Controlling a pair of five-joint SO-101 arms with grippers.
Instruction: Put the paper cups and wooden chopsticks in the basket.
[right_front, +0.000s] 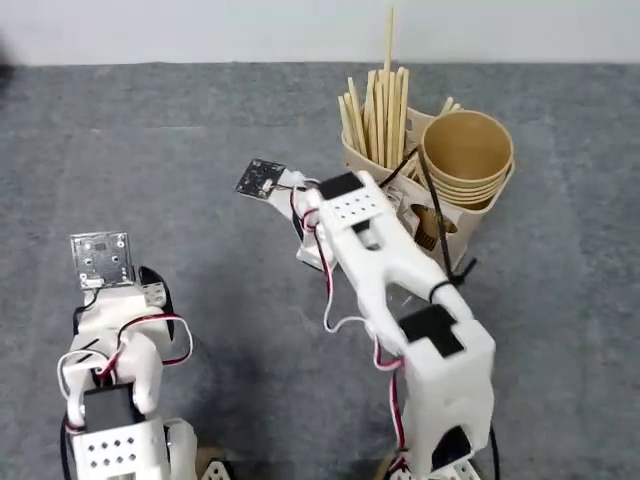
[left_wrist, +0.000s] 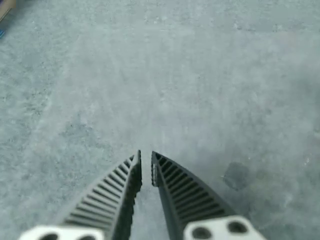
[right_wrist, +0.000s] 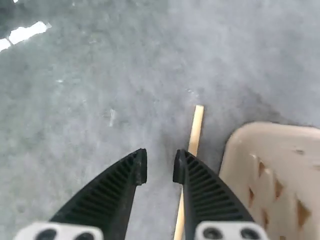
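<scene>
The paper cups (right_front: 467, 155) and most wooden chopsticks (right_front: 378, 115) already stand in the basket (right_front: 462, 232). One chopstick (right_wrist: 196, 127), it seems the last one, lies on the bench (left_wrist: 200, 75) just beside the basket. The fingers of the right gripper (right_wrist: 160, 167) are slightly spread near it and hold nothing. The fingers of the left gripper (left_wrist: 146, 170) are almost pressed together, empty.

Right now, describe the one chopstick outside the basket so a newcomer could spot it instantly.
Find the beige basket at the far right of the grey table, holding stacked paper cups. Just outside its wall, beside the right gripper, one wooden chopstick lies flat on the table. The other chopsticks stand upright inside the basket.
</scene>
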